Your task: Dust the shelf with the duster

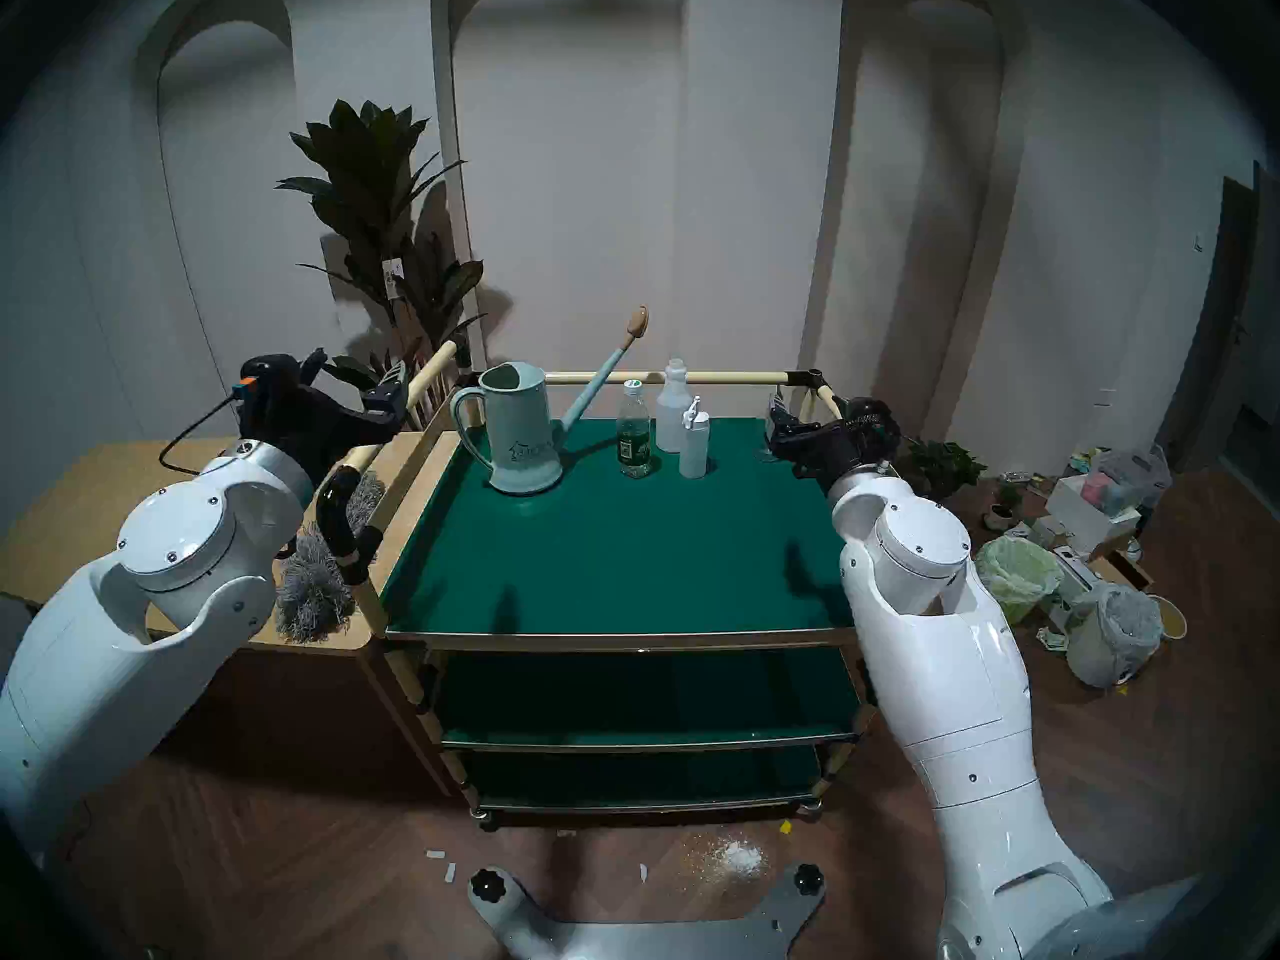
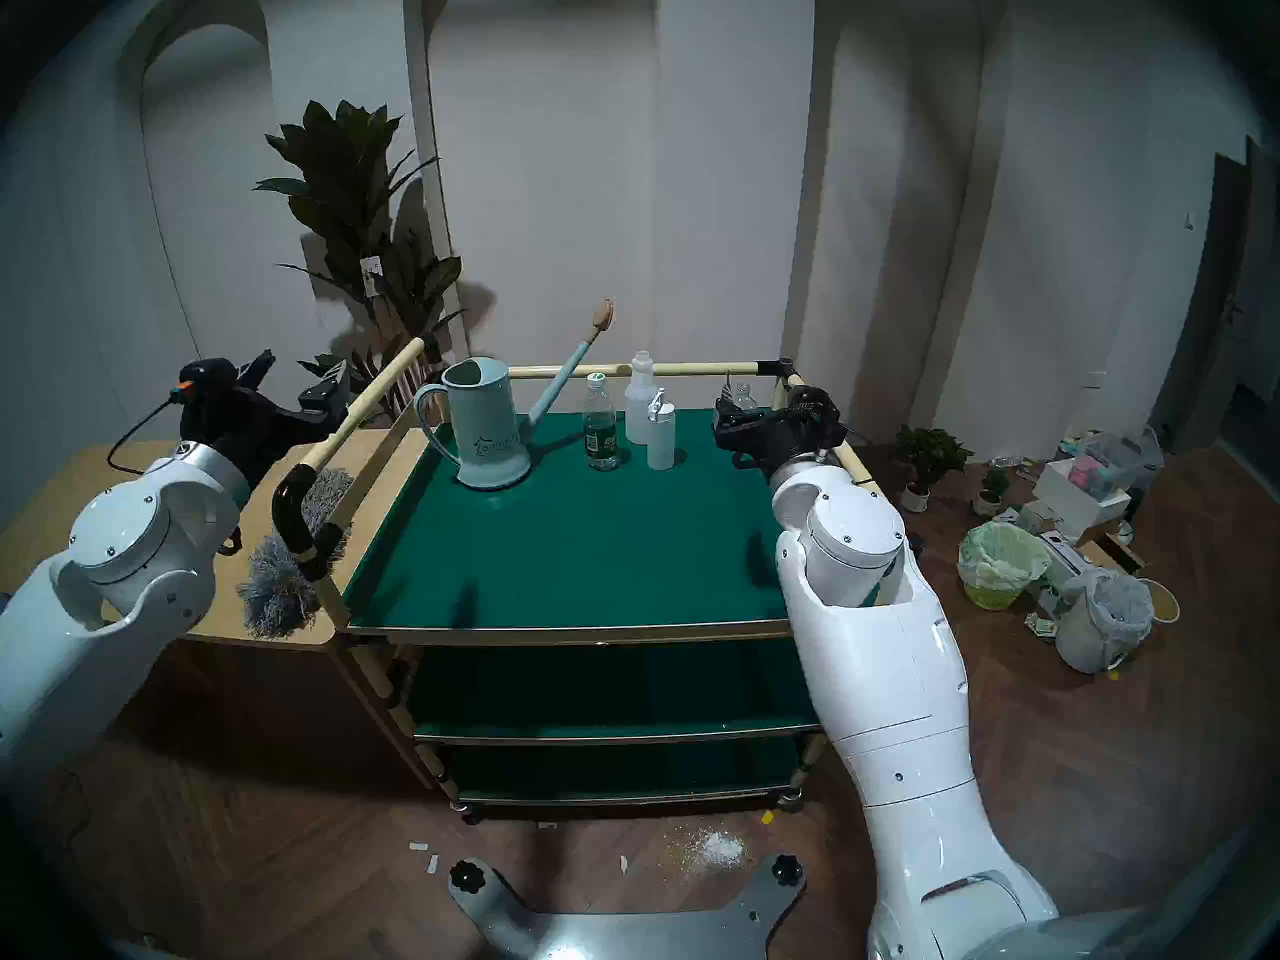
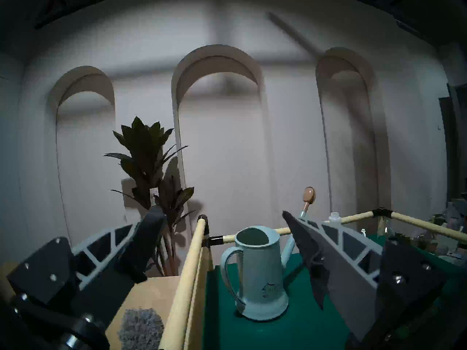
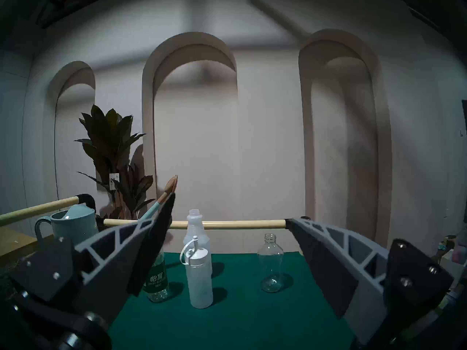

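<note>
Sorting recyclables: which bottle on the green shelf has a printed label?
The clear bottle with the green label, nearest the watering can; the two white bottles and the glass one are unlabelled.

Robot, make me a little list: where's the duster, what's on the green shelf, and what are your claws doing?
duster: lying on the wooden table, beside the cart, not held
shelf: watering can, green-label bottle, two white bottles, a clear bottle, all at the back
left claw: open, empty
right claw: open, empty
</note>
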You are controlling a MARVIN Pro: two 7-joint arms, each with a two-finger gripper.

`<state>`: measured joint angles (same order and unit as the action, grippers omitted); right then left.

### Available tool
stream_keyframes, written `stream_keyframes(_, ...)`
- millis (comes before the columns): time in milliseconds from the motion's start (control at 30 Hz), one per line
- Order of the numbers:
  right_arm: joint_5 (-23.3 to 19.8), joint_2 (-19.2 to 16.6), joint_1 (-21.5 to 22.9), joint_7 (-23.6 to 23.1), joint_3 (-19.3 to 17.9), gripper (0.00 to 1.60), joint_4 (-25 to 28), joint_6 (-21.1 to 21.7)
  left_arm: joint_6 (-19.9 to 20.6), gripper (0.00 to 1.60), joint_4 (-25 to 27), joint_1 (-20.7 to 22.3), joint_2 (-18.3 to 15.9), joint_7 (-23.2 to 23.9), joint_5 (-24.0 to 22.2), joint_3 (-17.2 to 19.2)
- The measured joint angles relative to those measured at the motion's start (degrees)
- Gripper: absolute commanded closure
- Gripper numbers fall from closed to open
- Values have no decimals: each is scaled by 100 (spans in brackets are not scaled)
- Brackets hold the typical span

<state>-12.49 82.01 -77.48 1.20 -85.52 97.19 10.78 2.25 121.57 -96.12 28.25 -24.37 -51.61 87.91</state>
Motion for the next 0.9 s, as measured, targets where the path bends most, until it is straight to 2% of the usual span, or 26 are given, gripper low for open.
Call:
stream_keyframes(300, -76, 48, -10, 109, 53, 0, -61, 0, -71, 0, -193, 469, 253, 200, 115, -512)
stream_keyframes(900, -245, 208, 61, 326, 261, 0, -314, 0, -168, 0, -873, 1416, 1042, 521, 259, -1074)
